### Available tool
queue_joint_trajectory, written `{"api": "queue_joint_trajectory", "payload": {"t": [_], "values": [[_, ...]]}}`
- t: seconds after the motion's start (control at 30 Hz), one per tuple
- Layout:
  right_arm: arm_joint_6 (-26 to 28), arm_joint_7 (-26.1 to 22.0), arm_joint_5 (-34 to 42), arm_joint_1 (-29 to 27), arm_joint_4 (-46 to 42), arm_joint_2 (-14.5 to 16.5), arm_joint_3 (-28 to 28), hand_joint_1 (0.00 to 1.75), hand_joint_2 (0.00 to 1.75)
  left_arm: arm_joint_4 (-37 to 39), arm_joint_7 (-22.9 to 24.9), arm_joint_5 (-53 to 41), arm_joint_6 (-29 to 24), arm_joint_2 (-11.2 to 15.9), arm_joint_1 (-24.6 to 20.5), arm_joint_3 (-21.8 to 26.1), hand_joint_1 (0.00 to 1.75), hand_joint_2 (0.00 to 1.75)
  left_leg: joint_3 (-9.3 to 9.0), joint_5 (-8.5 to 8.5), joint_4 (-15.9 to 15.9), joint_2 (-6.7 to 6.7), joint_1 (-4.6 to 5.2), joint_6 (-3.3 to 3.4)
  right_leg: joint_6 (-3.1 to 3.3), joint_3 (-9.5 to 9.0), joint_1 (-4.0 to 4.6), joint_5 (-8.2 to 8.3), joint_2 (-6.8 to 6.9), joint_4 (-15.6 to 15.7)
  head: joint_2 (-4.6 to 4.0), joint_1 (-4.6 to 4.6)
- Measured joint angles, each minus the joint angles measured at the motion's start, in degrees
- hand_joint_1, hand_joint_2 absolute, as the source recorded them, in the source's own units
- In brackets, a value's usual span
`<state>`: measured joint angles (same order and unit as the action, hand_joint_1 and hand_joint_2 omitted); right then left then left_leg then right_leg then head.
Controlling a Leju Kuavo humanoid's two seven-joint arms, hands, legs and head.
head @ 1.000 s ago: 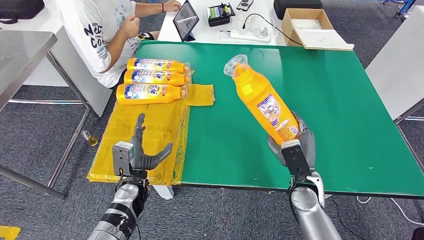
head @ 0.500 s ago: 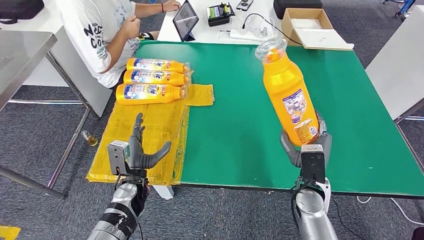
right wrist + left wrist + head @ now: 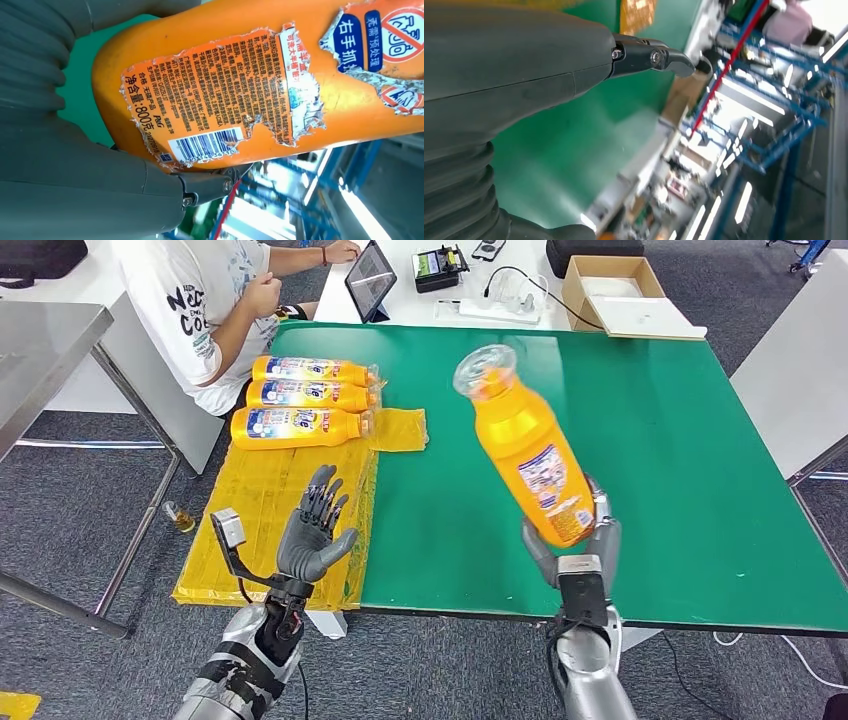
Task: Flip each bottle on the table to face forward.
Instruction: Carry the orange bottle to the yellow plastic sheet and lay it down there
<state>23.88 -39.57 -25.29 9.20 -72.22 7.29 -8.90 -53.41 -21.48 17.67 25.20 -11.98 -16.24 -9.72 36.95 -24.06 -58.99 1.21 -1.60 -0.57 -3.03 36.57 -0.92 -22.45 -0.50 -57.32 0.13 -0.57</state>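
1. The right robot hand (image 3: 577, 545) is gripping the base of the tall orange plastic bottle with the clear cap (image 3: 522, 445), holding it above the near edge of the green counter (image 3: 690, 480).
2. The bottle is tilting back to the left, cap swinging away from the near-upright pose of half a second ago, with its torn barcode back label (image 3: 220, 107) facing the robot.
3. The left robot hand (image 3: 312, 535) is rising with its palm turning inward, fingers apart and holding nothing; it looks to be readying to help with the turn.
4. Three matching orange bottles (image 3: 305, 400) are lying side by side on the yellow plastic sheet (image 3: 270, 515), front labels up.
5. So the flip of the held bottle seems mid-way, not finished.
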Motion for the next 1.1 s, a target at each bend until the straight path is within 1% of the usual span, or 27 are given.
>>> {"api": "queue_joint_trajectory", "payload": {"t": [0.13,0.3,0.5,0.63,0.8,1.1], "values": [[0.54,-0.23,0.84,0.35,5.57,2.37,-5.54,1.75,1.75,0.25,1.12,3.95,2.55,0.49,-0.6,-2.69,0.0,1.75,0.01,0.0,0.01,0.0,-0.02,0.0,0.01,0.0,0.03,-0.01,0.0,0.0,0.0,0.0],[2.04,-0.27,3.37,1.16,12.42,4.37,-13.11,1.75,1.75,0.83,1.35,5.75,2.81,1.08,-1.71,-5.5,0.0,1.75,0.02,0.01,0.01,0.01,-0.01,-0.01,0.01,0.0,0.01,-0.01,0.0,0.0,0.0,0.01],[1.73,-0.27,6.11,2.76,18.85,6.02,-19.14,1.75,1.75,1.38,1.6,6.36,2.67,1.8,-2.52,-7.56,0.0,1.75,0.02,0.01,0.01,0.01,-0.01,-0.01,0.01,0.02,0.01,-0.01,0.0,0.0,0.0,0.01],[0.42,-0.27,7.87,3.88,22.69,7.3,-20.87,1.75,1.75,1.39,1.31,6.47,2.5,2.2,-2.54,-8.38,0.0,1.75,0.02,0.01,0.01,-0.01,-0.01,-0.01,0.01,0.03,0.02,-0.01,-0.01,0.0,0.0,0.01],[-0.62,-0.27,10.28,4.85,25.72,8.51,-21.57,1.75,1.75,1.39,0.86,6.7,2.53,2.56,-2.52,-9.3,0.0,1.75,0.02,0.01,0.01,0.0,-0.01,-0.01,0.01,0.04,0.01,-0.01,-0.01,0.0,0.0,0.02],[-0.06,-0.27,14.3,5.59,27.68,8.89,-21.34,1.75,1.75,1.05,0.78,7.17,1.62,2.97,-2.39,-10.2,0.0,1.75,0.02,0.01,0.0,0.0,0.0,-0.01,0.01,0.03,0.0,0.0,-0.01,0.0,0.0,0.01]]}}
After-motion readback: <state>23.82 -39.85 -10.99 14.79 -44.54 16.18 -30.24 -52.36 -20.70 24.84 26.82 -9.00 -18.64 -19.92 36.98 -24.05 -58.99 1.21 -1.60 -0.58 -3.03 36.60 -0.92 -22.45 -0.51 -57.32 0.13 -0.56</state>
